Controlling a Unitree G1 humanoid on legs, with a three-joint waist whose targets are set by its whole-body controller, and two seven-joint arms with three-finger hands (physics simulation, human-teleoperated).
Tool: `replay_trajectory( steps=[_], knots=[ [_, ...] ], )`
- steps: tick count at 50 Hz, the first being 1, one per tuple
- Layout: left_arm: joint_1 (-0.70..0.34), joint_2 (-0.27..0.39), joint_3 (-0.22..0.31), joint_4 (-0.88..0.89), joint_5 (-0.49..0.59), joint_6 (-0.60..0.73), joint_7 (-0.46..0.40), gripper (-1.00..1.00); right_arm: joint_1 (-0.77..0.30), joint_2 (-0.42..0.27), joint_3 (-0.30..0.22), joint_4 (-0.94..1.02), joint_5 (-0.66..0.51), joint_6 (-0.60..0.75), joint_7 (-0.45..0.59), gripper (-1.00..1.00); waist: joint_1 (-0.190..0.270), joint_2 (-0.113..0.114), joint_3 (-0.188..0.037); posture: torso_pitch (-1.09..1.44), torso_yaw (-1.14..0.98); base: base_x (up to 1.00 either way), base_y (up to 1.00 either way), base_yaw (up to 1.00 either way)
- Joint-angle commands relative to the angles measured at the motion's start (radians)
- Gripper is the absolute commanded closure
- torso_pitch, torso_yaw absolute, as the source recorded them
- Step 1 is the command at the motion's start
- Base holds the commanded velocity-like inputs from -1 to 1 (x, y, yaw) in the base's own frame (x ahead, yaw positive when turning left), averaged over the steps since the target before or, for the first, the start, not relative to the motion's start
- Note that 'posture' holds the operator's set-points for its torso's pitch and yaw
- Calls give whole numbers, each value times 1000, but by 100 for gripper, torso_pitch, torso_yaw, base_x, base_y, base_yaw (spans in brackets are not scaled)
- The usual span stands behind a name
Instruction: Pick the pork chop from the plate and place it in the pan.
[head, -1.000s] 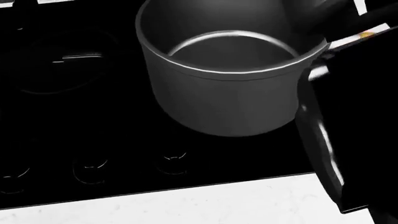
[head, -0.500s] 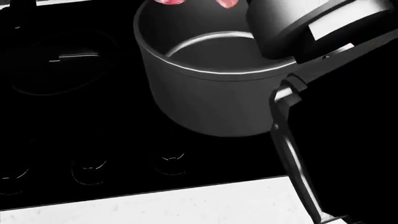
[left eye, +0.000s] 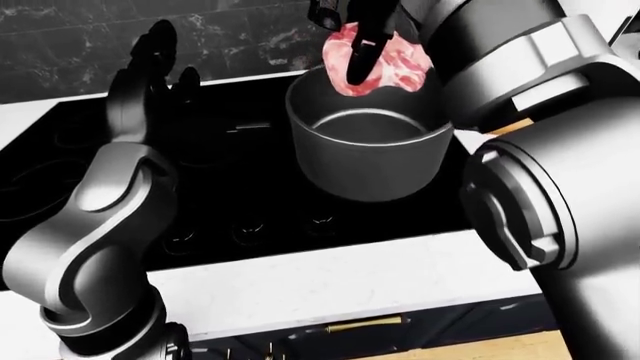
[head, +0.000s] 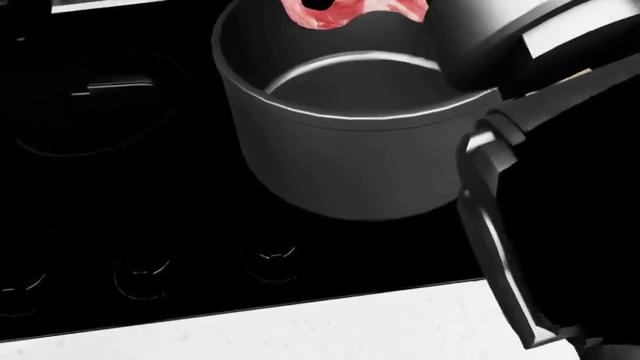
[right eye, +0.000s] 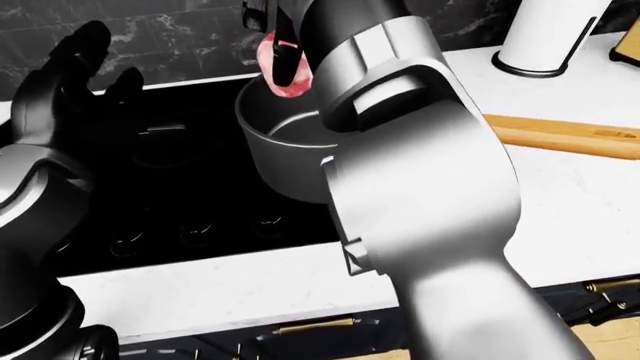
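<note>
The pink pork chop (left eye: 378, 60) hangs in my right hand (left eye: 360, 30), whose dark fingers close round it just above the far rim of the grey pan (left eye: 368, 150). The pan stands empty on the black stove (left eye: 220, 202). In the head view the chop (head: 350, 11) shows at the top edge over the pan (head: 340, 127). My left hand (left eye: 150, 75) is raised open and empty at the left of the pan, above the stove. The plate is not in view.
A white counter edge (left eye: 330, 277) runs below the stove. In the right-eye view a wooden board (right eye: 560, 135) and a white cylinder (right eye: 550, 34) stand on the counter at the right. My right arm (right eye: 420, 187) fills much of that view.
My right hand has brought the pork chop in over the pan from the top of the head view. The right forearm has swung across the right side of the picture.
</note>
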Motion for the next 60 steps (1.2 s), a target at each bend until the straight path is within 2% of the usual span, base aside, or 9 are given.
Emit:
replay_trajectory(
  steps=[1,17,28,45,60],
  knots=[
    [-25,13,11,-18,6,-36,-2,-100,-36,-13,-9,-38,-5,-10,-27,100,0,2,-31,0,0,0,0,0],
    [-31,21,24,-16,-15,-31,7,-100,2,-15,-22,-9,-13,0,-44,100,0,2,-34,0,0,0,0,0],
    [-34,33,34,-13,-37,-32,18,-100,-7,-32,-2,10,-78,4,64,100,-2,2,-34,0,0,0,0,0],
    [-39,45,37,-9,-64,-39,33,-100,28,-12,-40,21,-80,8,-12,100,-2,4,-36,0,0,0,0,0],
    [-40,57,40,-10,-90,-39,50,-100,53,10,-32,20,-77,22,-1,100,-3,5,-38,0,0,0,0,0]
  ],
)
